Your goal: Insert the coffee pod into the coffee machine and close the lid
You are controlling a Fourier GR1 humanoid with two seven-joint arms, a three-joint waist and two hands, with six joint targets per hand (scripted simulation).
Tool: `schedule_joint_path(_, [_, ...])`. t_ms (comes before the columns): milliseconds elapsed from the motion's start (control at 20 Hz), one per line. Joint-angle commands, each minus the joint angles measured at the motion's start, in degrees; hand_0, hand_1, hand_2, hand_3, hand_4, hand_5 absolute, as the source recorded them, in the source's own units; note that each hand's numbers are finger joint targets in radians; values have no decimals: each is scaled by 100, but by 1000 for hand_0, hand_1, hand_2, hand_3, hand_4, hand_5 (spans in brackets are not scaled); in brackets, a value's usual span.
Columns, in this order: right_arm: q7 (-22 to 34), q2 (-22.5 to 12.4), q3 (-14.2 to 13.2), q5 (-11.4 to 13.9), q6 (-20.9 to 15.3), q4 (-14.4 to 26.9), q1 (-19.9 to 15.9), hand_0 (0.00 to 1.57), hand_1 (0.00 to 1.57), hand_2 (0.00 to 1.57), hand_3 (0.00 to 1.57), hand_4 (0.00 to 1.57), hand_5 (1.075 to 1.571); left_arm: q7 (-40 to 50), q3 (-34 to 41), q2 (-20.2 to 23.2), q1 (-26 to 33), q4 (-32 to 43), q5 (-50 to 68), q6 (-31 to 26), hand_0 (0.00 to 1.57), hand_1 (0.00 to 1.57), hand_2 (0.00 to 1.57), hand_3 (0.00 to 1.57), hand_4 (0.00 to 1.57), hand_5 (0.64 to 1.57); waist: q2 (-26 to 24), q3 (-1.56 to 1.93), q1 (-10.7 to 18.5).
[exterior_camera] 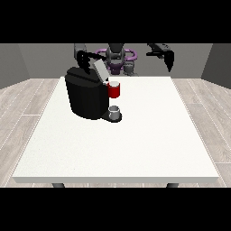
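The black coffee machine (pixel 85 97) stands on the left half of the white table (pixel 135 144). Its grey lid (pixel 100 70) is tilted up and open at the top. A red pod holder (pixel 114 90) juts from the machine's front, with a small pale piece on its top that may be the pod. Below it a grey cup (pixel 115 111) sits on the machine's base. The hand at the view's left (pixel 83 57) hovers just behind the machine's top, close to the lid. The hand at the view's right (pixel 168 57) is raised behind the table's far edge, fingers hanging relaxed, holding nothing.
The robot's torso (pixel 116 57) is behind the table's far edge. The table's right half and front stretch wide and white, and wooden floor surrounds it.
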Motion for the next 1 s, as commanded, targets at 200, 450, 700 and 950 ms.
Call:
schedule_joint_path(200, [62, -49, -59, 64, 93, 430, -468, 0, 0, 0, 0, 0, 1571, 45, -107, 76, -34, -59, -52, 286, 0, 0, 0, 0, 0, 1571, 103, 10, -26])
schedule_joint_path(450, [10, -21, -139, 81, 14, 676, -890, 0, 0, 0, 0, 0, 1571, -198, -267, 15, -3, -99, -120, 286, 0, 0, 0, 0, 0, 1571, 316, 9, 146])
schedule_joint_path(700, [-267, 31, -76, 164, 80, 775, -709, 0, 0, 0, 0, 0, 1571, -257, -142, 89, 41, 32, 56, 289, 0, 0, 0, 0, 131, 1571, 330, 9, 55])
schedule_joint_path(950, [96, 296, 271, 381, -6, 639, -1024, 0, 0, 0, 0, 114, 1571, -79, -19, 196, -257, 276, 83, 460, 0, 0, 0, 0, 148, 1571, 266, 8, -72])
